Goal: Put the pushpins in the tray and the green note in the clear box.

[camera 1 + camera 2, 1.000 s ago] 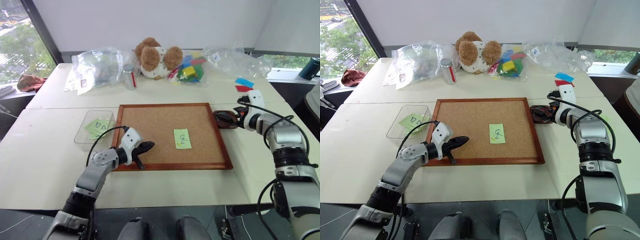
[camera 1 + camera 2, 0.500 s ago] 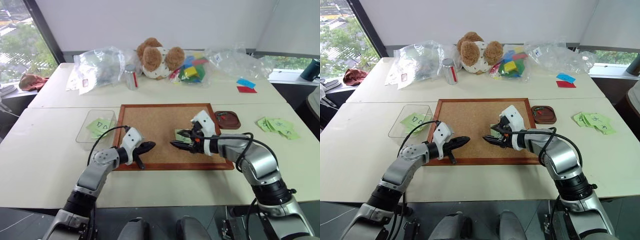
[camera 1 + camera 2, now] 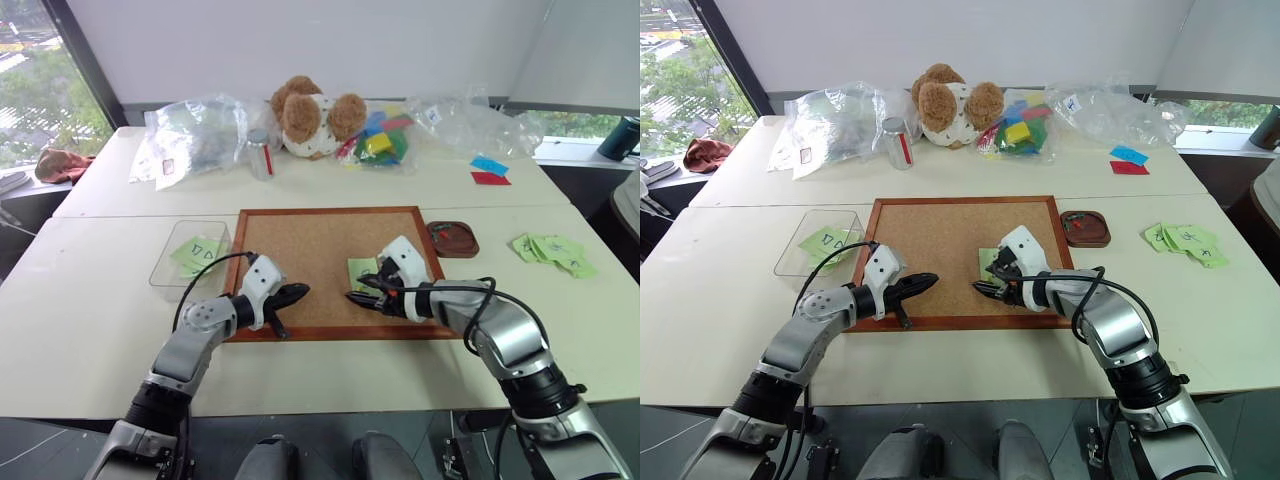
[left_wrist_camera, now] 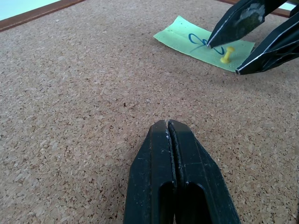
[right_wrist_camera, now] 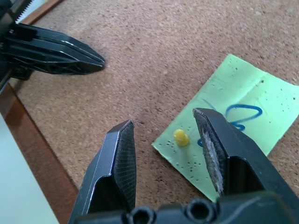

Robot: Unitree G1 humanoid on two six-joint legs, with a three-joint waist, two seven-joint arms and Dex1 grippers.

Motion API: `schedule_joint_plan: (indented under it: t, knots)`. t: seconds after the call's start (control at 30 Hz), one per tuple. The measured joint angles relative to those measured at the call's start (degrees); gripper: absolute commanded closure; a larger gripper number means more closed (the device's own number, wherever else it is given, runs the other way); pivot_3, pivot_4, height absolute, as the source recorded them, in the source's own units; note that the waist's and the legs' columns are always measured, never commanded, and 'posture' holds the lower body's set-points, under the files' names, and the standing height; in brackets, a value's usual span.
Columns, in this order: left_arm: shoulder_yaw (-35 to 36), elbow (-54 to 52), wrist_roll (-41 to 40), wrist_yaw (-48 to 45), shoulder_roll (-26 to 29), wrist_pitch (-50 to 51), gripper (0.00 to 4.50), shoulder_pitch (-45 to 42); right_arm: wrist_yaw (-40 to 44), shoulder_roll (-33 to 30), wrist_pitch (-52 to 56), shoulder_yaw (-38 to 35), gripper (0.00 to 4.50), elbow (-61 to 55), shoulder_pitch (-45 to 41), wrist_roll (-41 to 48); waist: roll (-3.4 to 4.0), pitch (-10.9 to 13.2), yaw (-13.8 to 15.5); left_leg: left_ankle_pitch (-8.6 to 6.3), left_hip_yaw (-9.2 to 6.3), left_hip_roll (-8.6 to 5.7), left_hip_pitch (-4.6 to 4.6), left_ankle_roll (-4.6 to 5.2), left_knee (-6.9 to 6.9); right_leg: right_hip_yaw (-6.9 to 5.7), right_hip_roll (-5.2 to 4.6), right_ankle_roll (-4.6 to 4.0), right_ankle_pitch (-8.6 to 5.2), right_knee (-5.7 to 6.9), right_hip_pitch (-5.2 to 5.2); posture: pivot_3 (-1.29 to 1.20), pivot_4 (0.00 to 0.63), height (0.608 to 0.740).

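Note:
A light-green note (image 3: 361, 270) with a blue scribble lies on the cork board (image 3: 300, 250), held by a yellow pushpin (image 5: 181, 137). My right gripper (image 5: 163, 119) is open low over the note's near end, with the pushpin (image 4: 227, 54) between its fingers but untouched. At the board's near left edge my left gripper (image 3: 300, 292) is shut and empty, pointing toward the note. The small reddish-brown tray (image 3: 453, 240) sits just off the board's right edge. Left of the board stands the clear box (image 3: 160, 270), with another green note (image 3: 198, 252) inside.
Behind the board lie a teddy bear (image 3: 310, 112), wrinkly clear bags (image 3: 195, 132), a can (image 3: 260, 155) and coloured blocks (image 3: 380, 140). Blue and red slips (image 3: 488, 171) lie at the far right. A pile of green notes (image 3: 555, 252) lies right of the tray.
My right arm swung from the tray across to the green note, and its jaws narrowed partway around the pushpin. The left arm stayed still.

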Motion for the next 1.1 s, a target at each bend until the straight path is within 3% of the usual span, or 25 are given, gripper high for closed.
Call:
schedule_joint_plan:
  t: [0.1, 0.13, 0.17, 0.23, 0.27, 0.7, 1.1]
  knots:
    - [-0.01, -0.06, 0.0, -0.04, 0.0, 0.0, 4.5, 0.01, 0.0, 0.0, -0.14, -0.04, 2.31, 0.01, 0.47, 0.02, 0.0, 0.0, 0.01, 0.0, 0.0, 0.0, 0.0, 0.0, 0.0, 0.0, 0.0, 0.0, 0.0, 0.0, 0.0, 0.0, 0.15, 0.74]
    - [-0.01, -0.05, 0.01, -0.04, 0.0, 0.0, 4.5, 0.0, 0.0, 0.0, -0.14, -0.08, 2.88, 0.06, 0.72, 0.04, 0.0, 0.0, -0.01, 0.0, 0.0, 0.0, 0.0, 0.0, 0.0, 0.0, 0.0, 0.0, 0.0, 0.0, 0.0, 0.0, 0.15, 0.74]
    - [-0.01, -0.04, 0.01, -0.04, 0.0, 0.0, 4.5, 0.0, 0.0, 0.0, -0.18, -0.2, 3.11, 0.12, 0.93, 0.04, 0.0, 0.0, -0.01, 0.0, 0.0, 0.0, 0.0, 0.0, 0.0, 0.0, 0.0, 0.0, 0.0, 0.0, 0.0, 0.0, 0.15, 0.74]
    - [-0.02, -0.02, 0.01, -0.04, 0.0, 0.0, 4.5, -0.01, -0.03, -0.11, -0.3, -0.7, 4.14, 0.2, 1.03, 0.03, 0.0, 0.0, -0.01, 0.0, 0.0, 0.0, 0.0, 0.0, 0.0, 0.0, 0.0, 0.0, 0.0, 0.0, 0.0, 0.0, 0.15, 0.74]
    - [-0.02, -0.02, 0.01, -0.04, 0.0, 0.0, 4.5, -0.02, -0.15, -0.24, -0.31, -1.02, 4.44, 0.29, 1.04, -0.04, 0.0, 0.0, 0.0, 0.0, 0.0, 0.0, 0.0, 0.0, 0.0, 0.0, 0.0, 0.0, 0.0, 0.0, 0.0, 0.0, 0.15, 0.74]
    - [-0.25, 0.08, 0.02, -0.21, -0.01, 0.0, 4.5, -0.08, -0.04, -0.48, 1.92, -2.43, 4.44, -0.34, 0.89, 1.19, 0.0, 0.0, 0.07, 0.0, 0.0, 0.0, -0.02, 0.0, -0.04, 0.0, 0.0, 0.0, 0.0, -0.02, -0.02, 0.0, 0.15, 0.74]
    - [-0.27, 0.7, -0.09, -0.04, -0.78, 0.46, 4.5, -0.38, 0.95, -4.1, 6.02, -6.74, 4.44, -7.87, -3.07, 5.08, -0.01, -0.01, 0.1, -0.01, -0.01, 0.0, 0.02, 0.01, -0.03, 0.0, -0.02, 0.0, 0.0, -0.05, 0.04, 0.0, 0.15, 0.74]
